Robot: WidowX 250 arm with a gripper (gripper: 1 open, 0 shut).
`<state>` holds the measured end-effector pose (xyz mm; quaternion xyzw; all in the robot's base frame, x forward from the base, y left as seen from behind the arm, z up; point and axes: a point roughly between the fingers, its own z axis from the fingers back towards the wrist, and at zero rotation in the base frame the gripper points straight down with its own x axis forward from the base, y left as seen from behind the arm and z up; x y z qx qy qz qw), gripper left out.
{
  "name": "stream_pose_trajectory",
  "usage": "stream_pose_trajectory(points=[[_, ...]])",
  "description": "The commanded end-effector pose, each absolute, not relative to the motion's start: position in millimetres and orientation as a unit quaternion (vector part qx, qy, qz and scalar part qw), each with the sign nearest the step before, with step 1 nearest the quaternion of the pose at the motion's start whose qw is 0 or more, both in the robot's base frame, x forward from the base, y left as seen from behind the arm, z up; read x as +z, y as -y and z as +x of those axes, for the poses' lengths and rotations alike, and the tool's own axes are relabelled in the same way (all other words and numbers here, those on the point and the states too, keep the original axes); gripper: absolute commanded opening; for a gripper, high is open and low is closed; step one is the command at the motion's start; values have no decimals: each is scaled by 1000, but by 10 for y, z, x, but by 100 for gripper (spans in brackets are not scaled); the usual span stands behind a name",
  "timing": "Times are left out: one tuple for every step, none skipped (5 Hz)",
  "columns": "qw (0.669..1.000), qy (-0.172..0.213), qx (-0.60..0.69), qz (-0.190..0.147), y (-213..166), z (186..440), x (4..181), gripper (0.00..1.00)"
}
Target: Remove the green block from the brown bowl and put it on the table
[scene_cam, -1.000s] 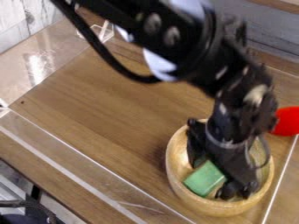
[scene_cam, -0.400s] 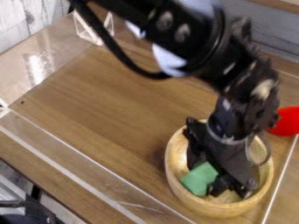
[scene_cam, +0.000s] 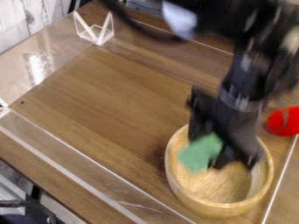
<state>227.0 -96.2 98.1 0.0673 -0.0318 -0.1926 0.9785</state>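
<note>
The green block (scene_cam: 198, 156) hangs tilted just above the left inner side of the brown bowl (scene_cam: 222, 197), lifted off its floor. My gripper (scene_cam: 218, 149), black and motion-blurred, points down from the arm above and is shut on the block, whose right end is hidden between the fingers. The bowl stands at the front right of the table (scene_cam: 111, 105). Its floor shows bare under the block.
A small red round object (scene_cam: 281, 121) lies right of the bowl, close to the arm. Low clear plastic walls (scene_cam: 82, 179) run along the table's edges. A clear folded stand (scene_cam: 93, 26) sits at the back left corner.
My gripper closed on the green block inside the bowl and has risen with it. The block has come up off the bowl's floor, and the arm has swung upward.
</note>
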Motion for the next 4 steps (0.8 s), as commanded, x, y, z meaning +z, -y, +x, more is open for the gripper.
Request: stream_pose_trajectory(points=[[976, 51, -193, 88, 830, 2355, 1439, 0], [976, 57, -185, 99, 734, 2345, 1590, 0], [976, 68, -171, 113, 665, 2303, 1631, 0], [979, 66, -152, 115, 492, 2261, 1607, 0]])
